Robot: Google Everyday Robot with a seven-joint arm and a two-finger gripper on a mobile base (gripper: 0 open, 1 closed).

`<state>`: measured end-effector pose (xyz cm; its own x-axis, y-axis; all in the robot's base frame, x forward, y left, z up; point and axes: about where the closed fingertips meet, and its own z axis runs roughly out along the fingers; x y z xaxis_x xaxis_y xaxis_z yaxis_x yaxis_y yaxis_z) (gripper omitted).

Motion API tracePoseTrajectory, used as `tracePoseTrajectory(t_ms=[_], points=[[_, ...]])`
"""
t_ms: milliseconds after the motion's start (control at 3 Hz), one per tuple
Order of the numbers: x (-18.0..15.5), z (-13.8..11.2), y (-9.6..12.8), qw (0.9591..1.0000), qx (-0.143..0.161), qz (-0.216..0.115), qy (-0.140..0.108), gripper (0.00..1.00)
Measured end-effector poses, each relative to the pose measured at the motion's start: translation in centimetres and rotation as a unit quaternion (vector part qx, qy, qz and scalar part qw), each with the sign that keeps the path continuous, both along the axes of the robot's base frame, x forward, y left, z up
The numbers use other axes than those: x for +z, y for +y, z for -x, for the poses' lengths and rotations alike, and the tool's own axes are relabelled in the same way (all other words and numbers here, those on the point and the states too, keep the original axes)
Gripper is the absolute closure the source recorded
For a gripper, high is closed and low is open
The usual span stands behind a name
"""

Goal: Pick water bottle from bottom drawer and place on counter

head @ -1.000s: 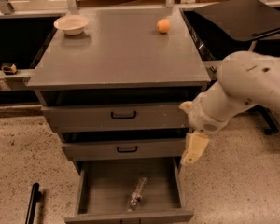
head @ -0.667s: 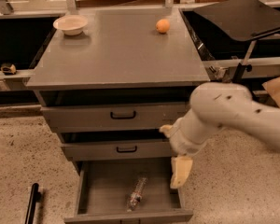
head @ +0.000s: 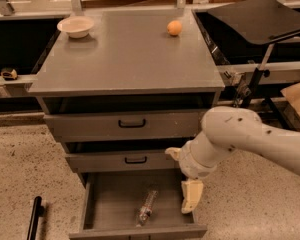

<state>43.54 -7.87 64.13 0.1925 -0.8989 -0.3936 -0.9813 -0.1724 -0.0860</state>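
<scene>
The water bottle (head: 146, 206), small, clear and crinkled, lies on its side inside the open bottom drawer (head: 107, 199), near its middle front. My gripper (head: 191, 197) hangs down at the end of the white arm, over the drawer's right side. It is to the right of the bottle, apart from it and holding nothing. The grey counter (head: 130, 54) tops the cabinet above the two upper drawers.
An orange fruit (head: 174, 27) and a white bowl (head: 76, 26) sit at the back of the counter. A black tilted tray on a stand (head: 262, 14) stands to the right. A black bar (head: 34, 219) lies on the floor at the left. A cardboard box (head: 298, 101) is at the far right.
My arm has swung left and down, bringing the gripper from beside the cabinet to over the right side of the open bottom drawer. The bottle has not moved.
</scene>
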Motion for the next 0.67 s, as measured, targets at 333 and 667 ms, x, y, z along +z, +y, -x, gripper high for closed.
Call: tracePoseTrajectory(t_ms=[333,667], points=[[-2.5,-0.8,2.9,0.9991,0.040,0.013,0.004,0.00],[-8.9,1.3,6.6,0.9922,0.125,-0.009,-0.004,0.00]])
